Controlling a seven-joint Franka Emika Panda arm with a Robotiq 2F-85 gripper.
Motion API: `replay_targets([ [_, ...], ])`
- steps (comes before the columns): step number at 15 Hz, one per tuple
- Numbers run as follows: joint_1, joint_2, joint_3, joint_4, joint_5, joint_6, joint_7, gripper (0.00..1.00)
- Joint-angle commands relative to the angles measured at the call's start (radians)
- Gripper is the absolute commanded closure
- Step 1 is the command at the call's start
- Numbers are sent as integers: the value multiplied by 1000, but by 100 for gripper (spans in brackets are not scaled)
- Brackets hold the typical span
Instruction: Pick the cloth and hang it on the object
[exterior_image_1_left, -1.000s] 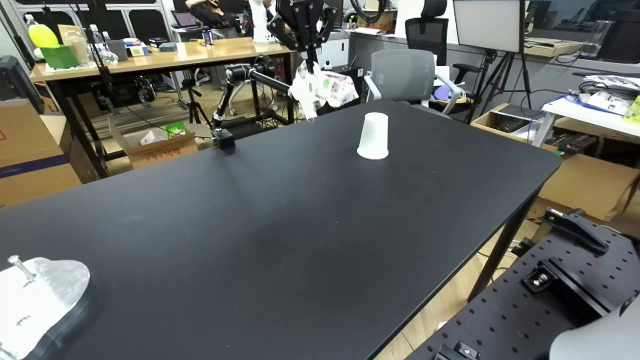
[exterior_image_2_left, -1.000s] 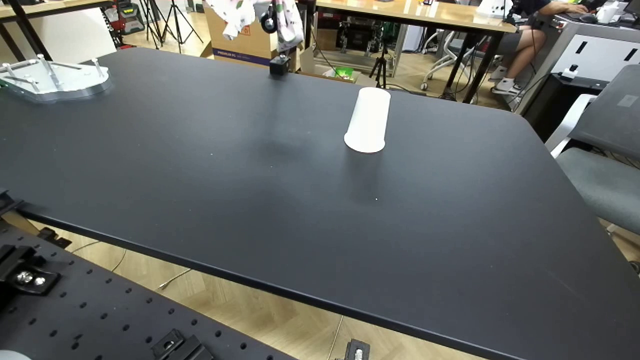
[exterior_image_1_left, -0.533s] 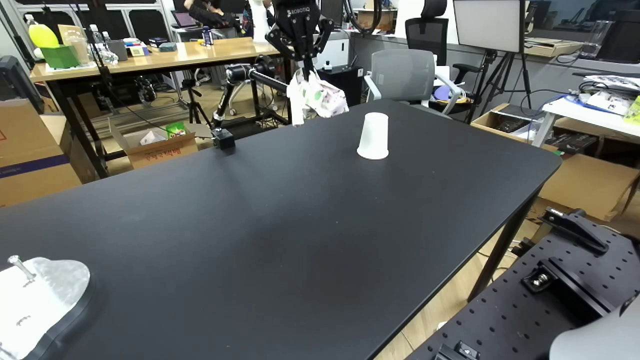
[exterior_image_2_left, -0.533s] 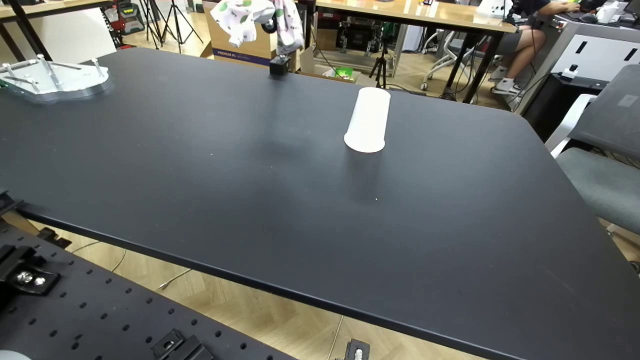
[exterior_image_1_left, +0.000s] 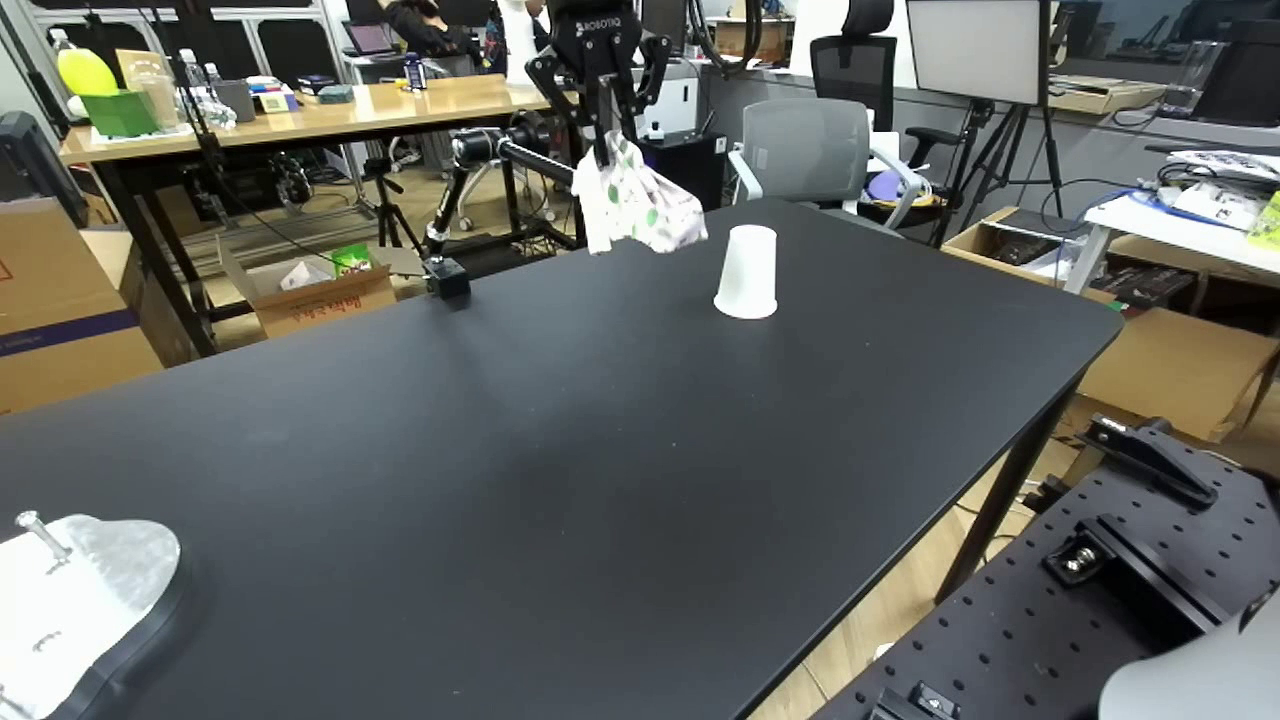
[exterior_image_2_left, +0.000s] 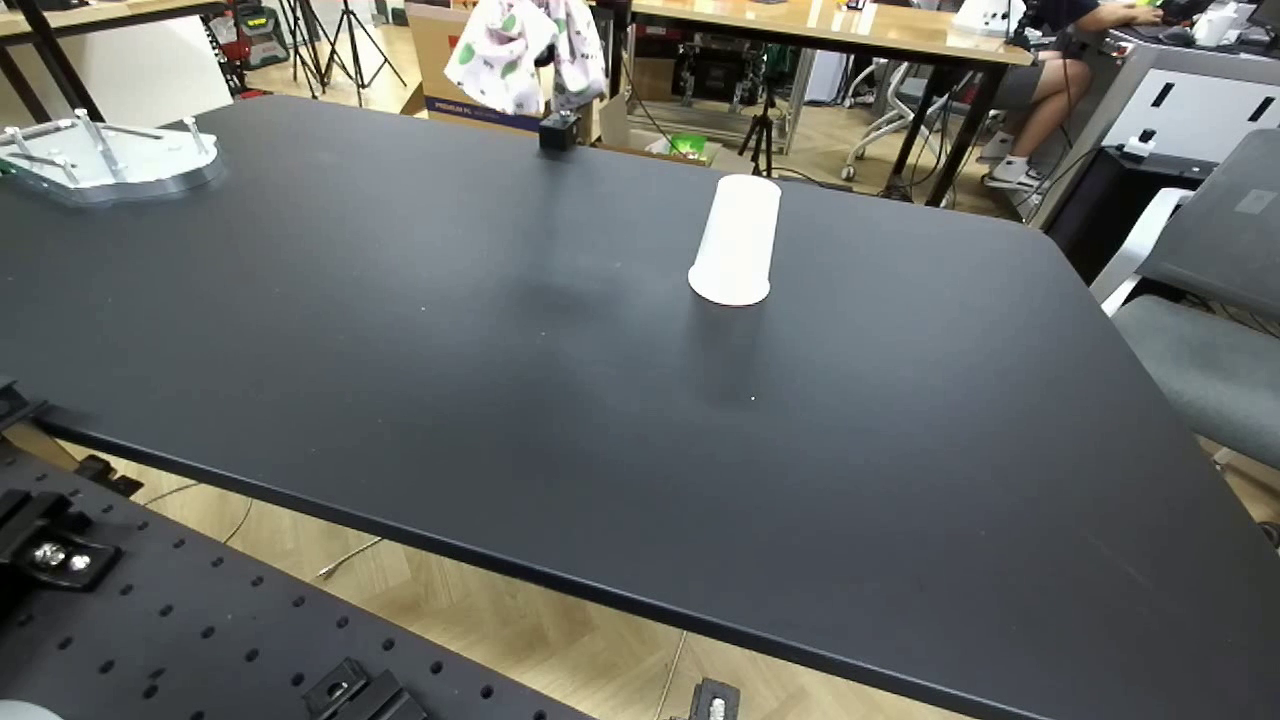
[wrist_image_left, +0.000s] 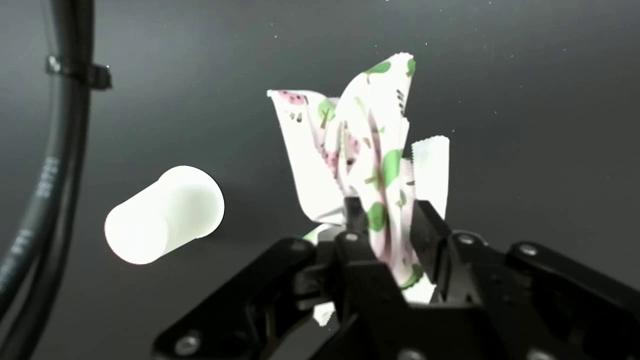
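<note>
At the near left of the black table (exterior_image_1_left: 560, 480), in an exterior view, a pale board (exterior_image_1_left: 110, 578) with metal pegs (exterior_image_1_left: 45, 536) is only partly shown. At the far left, beyond the table, a cardboard box (exterior_image_1_left: 60, 285) is seen, and a green box (exterior_image_1_left: 118, 114) with a yellow ball (exterior_image_1_left: 86, 72) just above it is set on a wooden bench (exterior_image_1_left: 440, 103). Farther right, a black stand (exterior_image_1_left: 473, 149) is placed at the table's far edge, its arm (exterior_image_1_left: 537, 163) stretched rightward. Over the end of that arm the cloth (exterior_image_1_left: 645, 208), white with green and pink prints, is draped in loose folds. Above it the gripper (wrist_image_left: 389, 207) is pointed downward; in the wrist view its fingers (wrist_image_left: 355, 215) are parted around folds of the cloth, though contact cannot be told. To the right and nearer, a white cup (exterior_image_1_left: 748, 272) is stood upside down on the table. Beyond the far right, a grey chair (exterior_image_1_left: 805, 150) is seen.
</note>
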Motion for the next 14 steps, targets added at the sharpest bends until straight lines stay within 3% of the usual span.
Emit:
replay_targets([
  [1,-1,-37,-2,-11,10,-8,7,38],
  [7,3,-97,3,-24,2,-12,16,0],
  [14,1,-104,15,-6,12,-8,-3,0],
])
